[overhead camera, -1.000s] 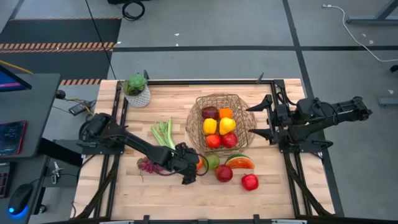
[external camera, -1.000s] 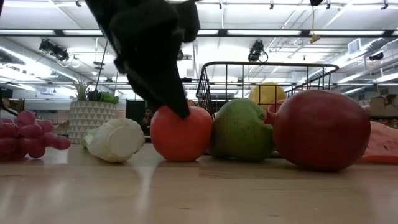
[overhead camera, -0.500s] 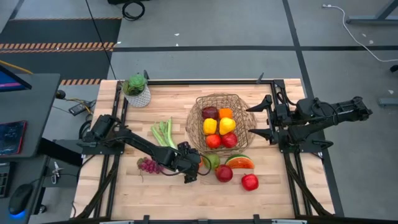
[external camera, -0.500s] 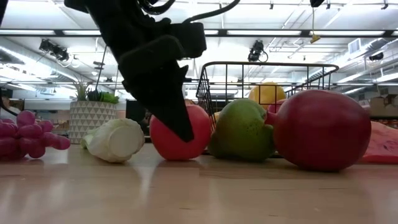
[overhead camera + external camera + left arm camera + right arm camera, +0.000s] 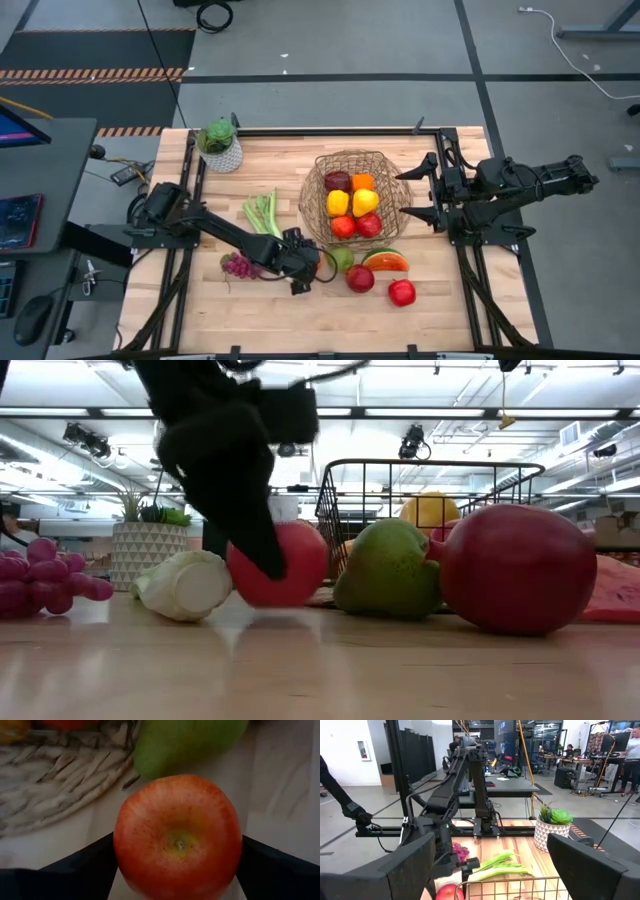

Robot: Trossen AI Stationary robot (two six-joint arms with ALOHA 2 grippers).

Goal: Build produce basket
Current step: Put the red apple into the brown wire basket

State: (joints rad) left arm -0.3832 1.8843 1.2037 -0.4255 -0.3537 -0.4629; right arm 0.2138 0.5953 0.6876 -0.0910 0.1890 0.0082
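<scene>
The basket [image 5: 312, 196] stands mid-table and holds several pieces of produce. My left gripper [image 5: 304, 272] is shut on a red-orange apple [image 5: 175, 820] just in front of it, next to a green pear [image 5: 388, 568]. More produce rests on the wood. A watermelon slice [image 5: 386, 261] and two red apples [image 5: 360, 278] [image 5: 402, 292] lie to the right. A leek [image 5: 262, 213] and purple grapes [image 5: 237, 265] lie to the left. My right gripper [image 5: 424, 190] hangs open in the air beside the basket's right rim. My left gripper pinches the apple between its two fingers, one finger [image 5: 95, 862] on each of two opposite sides [image 5: 122, 851] at its widest part. The fingers slant down from the table's left. The apple's stem dimple faces the wrist. Whether its underside [image 5: 272, 600] still touches the table I cannot tell.
A white-potted green plant [image 5: 220, 144] stands at the far left corner. Bare wood lies along the near edge in front of the fruit. Black frame rails [image 5: 190, 190] run along the table's sides. People and desks show in the room beyond.
My left gripper has rolled at the wrist while staying over the same spot. The apple between its fingers has shifted toward the table's left, away from the pear it was touching, leaving a gap between them.
</scene>
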